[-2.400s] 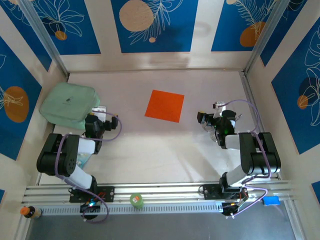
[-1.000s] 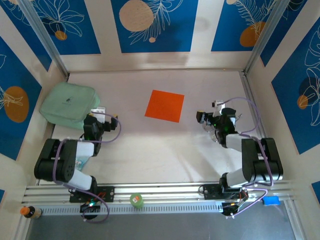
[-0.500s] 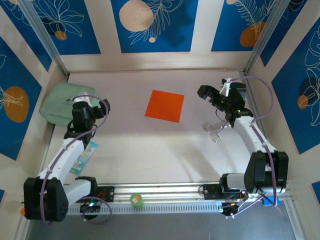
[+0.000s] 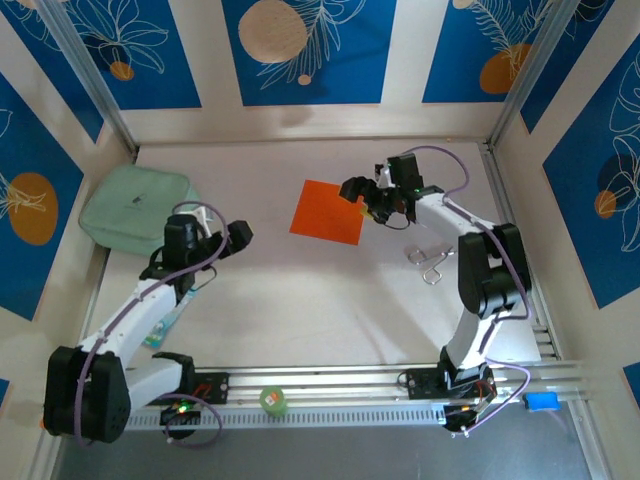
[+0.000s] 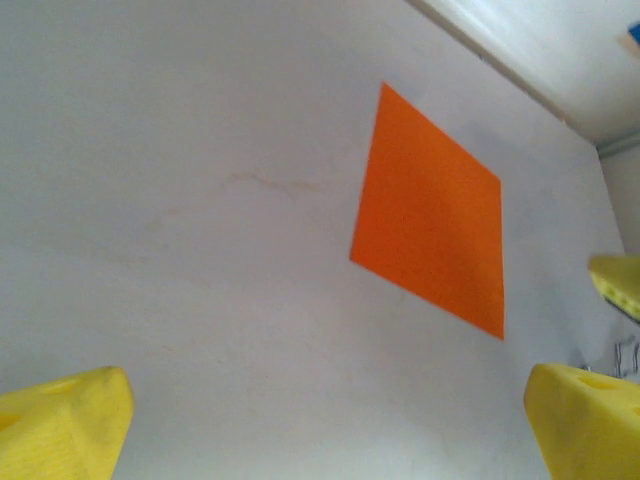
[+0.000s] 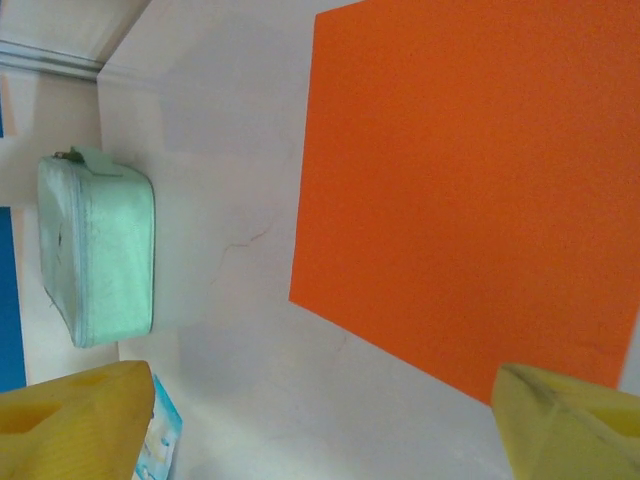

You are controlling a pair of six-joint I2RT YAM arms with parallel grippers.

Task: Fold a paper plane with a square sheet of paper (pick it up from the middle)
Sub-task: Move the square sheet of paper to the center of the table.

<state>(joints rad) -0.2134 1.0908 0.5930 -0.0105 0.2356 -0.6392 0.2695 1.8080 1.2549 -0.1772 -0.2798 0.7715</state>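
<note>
The square sheet of paper (image 4: 330,212) is bright orange and lies flat and unfolded on the white table, a little behind its middle. My right gripper (image 4: 360,198) hovers open at the sheet's right edge. In the right wrist view its yellow fingers (image 6: 80,415) stand wide apart, with the sheet (image 6: 470,190) just beyond them and nothing between them. My left gripper (image 4: 238,235) is open and points right, well short of the sheet's left side. In the left wrist view the sheet (image 5: 435,225) lies ahead and to the right of my left gripper (image 5: 325,430).
A pale green case (image 4: 135,210) lies at the back left. A small blue-and-white packet (image 4: 165,320) sits under the left arm. A metal scissors-like tool (image 4: 430,262) rests right of centre. A small green round object (image 4: 272,401) sits on the front rail.
Both arms have unfolded from near their bases. The right gripper swung up and then left to the sheet's right edge; the left gripper moved right toward the middle. The sheet stayed put.
</note>
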